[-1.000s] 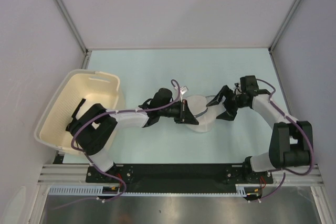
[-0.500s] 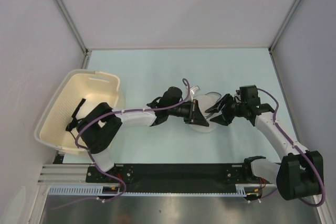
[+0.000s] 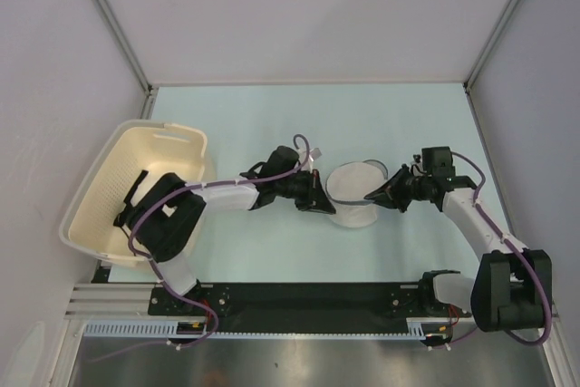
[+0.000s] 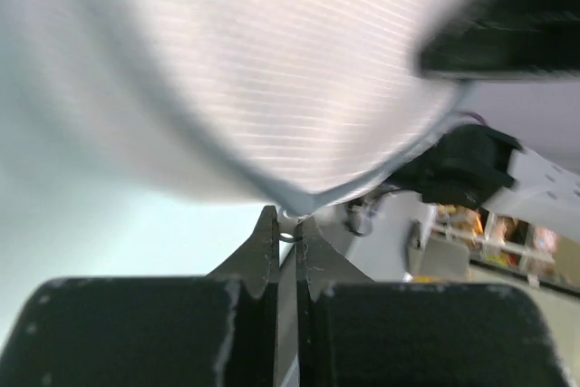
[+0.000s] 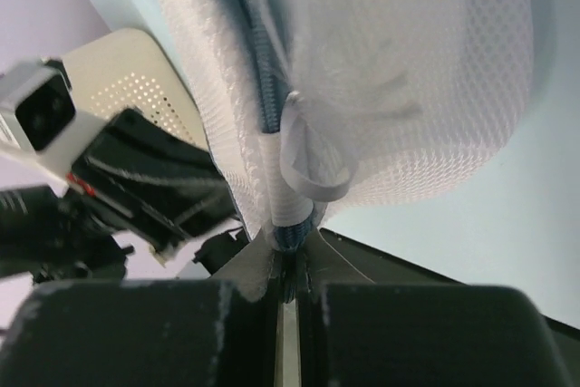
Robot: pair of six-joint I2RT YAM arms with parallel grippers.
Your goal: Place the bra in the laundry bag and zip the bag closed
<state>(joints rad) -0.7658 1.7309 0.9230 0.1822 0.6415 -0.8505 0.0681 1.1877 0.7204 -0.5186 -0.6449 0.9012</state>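
The laundry bag, a round white mesh pouch, stands held up between my two grippers at mid table. My left gripper is shut at its left rim; in the left wrist view its tips pinch a small metal ring, the zipper pull, under the blurred bag. My right gripper is shut on the right rim. The right wrist view shows it clamping the blue zipper end below a white ribbon loop on the mesh. The bra is hidden from view.
A large cream plastic basket with slotted sides sits at the left edge of the table, a black strappy garment inside it. Grey walls with metal posts enclose the pale green table on three sides.
My right gripper has gone from open to shut on the bag's right rim. The left gripper moved right, then back left, and the bag now stands more upright between them.
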